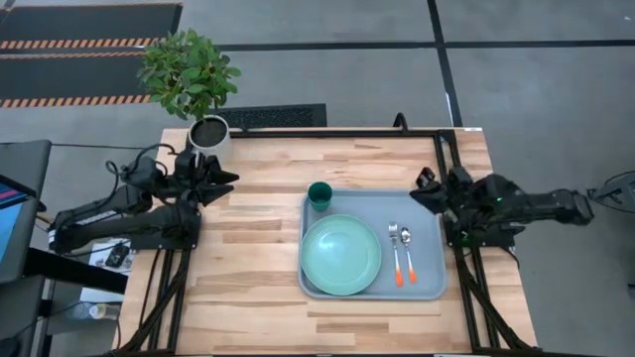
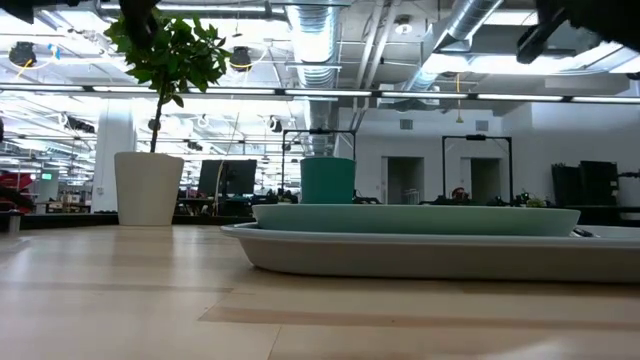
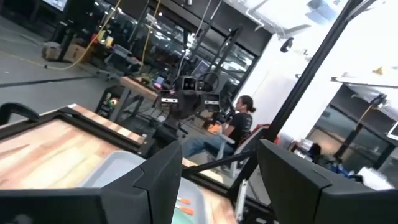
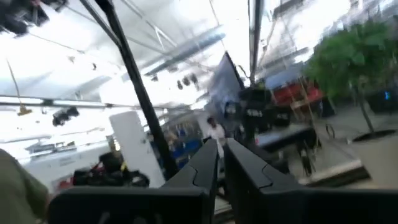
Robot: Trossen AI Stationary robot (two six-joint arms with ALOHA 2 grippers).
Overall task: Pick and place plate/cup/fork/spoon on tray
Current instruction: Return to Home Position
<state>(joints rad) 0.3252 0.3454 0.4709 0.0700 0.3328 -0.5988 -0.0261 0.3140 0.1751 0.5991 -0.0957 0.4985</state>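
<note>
We see a pale wood-plank surface [image 1: 258, 288], a smooth matt plastic tray [image 1: 429, 283], and metal-tipped fork [image 1: 394, 236] and spoon [image 1: 406, 237].

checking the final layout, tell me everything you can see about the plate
The plate is round, shallow and mint green, with a smooth plastic-looking surface and a low raised rim. It lies flat and upright, with nothing on it, in the left part of the blue-grey tray, filling most of that side. The dark-green cup stands just beyond it, close to its edge; whether they touch cannot be told. The fork and spoon lie apart from it on the right. Neither pincer is near it.
</note>
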